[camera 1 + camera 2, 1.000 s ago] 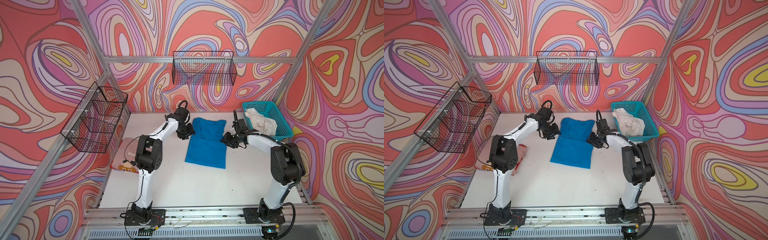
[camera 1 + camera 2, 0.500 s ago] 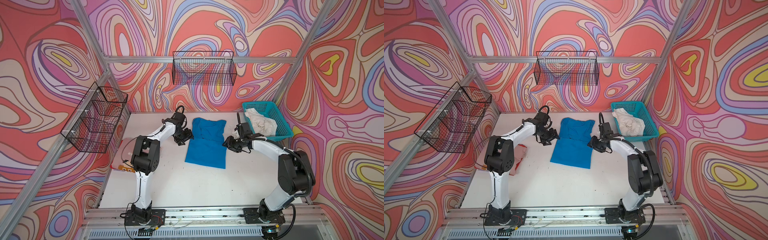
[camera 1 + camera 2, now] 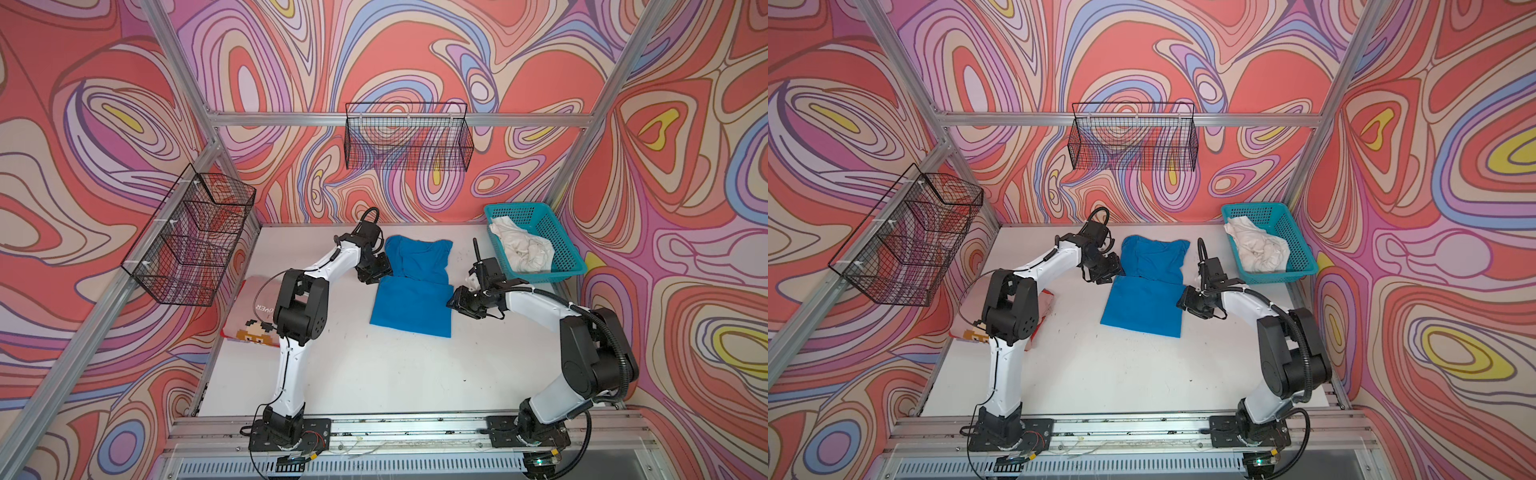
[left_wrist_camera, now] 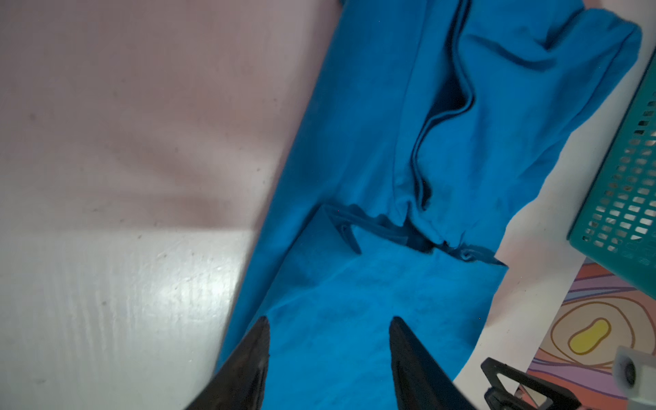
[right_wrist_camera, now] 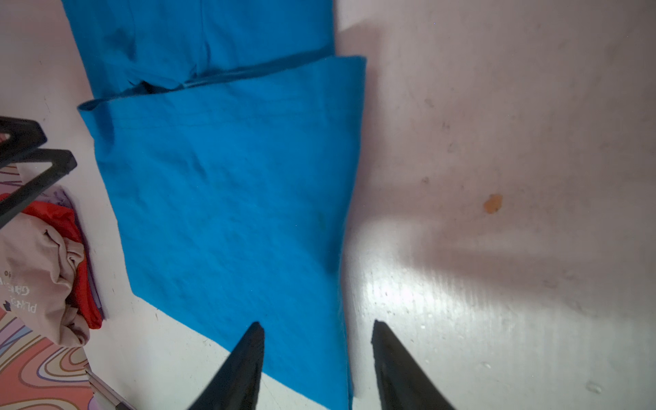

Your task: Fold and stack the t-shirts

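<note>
A plain bright blue cotton t-shirt (image 3: 411, 299) lies flat and partly folded on the white worktop (image 3: 374, 374), midway along its back edge. The left gripper (image 4: 328, 319) hovers at the shirt's left edge, its black fingers spread over the cloth and clasping nothing. The right gripper (image 5: 316, 324) straddles the shirt's right edge, its fingers likewise parted. A pale pink lettered t-shirt (image 3: 253, 299) rests at the left edge. An off-white t-shirt (image 3: 521, 249) sits crumpled in the teal plastic mesh basket (image 3: 561, 245) at the back right corner.

Left pincer (image 4: 328, 323) and right pincer (image 5: 317, 326) both gape.
</note>
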### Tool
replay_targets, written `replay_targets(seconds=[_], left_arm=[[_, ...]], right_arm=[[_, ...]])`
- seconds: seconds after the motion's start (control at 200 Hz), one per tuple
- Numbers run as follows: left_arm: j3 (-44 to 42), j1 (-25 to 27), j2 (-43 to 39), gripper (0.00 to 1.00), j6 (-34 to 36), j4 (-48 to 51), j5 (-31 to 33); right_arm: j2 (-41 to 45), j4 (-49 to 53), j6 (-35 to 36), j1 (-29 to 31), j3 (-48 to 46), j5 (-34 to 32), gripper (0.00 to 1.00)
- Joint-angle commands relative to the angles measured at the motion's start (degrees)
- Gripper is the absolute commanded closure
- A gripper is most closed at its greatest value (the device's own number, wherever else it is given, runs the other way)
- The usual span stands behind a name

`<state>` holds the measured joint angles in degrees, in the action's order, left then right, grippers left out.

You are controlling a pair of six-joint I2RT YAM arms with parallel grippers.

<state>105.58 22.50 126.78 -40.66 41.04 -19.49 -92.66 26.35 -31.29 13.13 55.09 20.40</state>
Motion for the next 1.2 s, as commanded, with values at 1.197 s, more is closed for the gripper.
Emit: replay_targets(seconds=[1.197], left_arm=[[4.4,1.6,6.9,0.6,7.5,1.2,4.7]], right_arm=[[1.9,-1.7,1.0,0.5,-1.9,1.3,0.5]])
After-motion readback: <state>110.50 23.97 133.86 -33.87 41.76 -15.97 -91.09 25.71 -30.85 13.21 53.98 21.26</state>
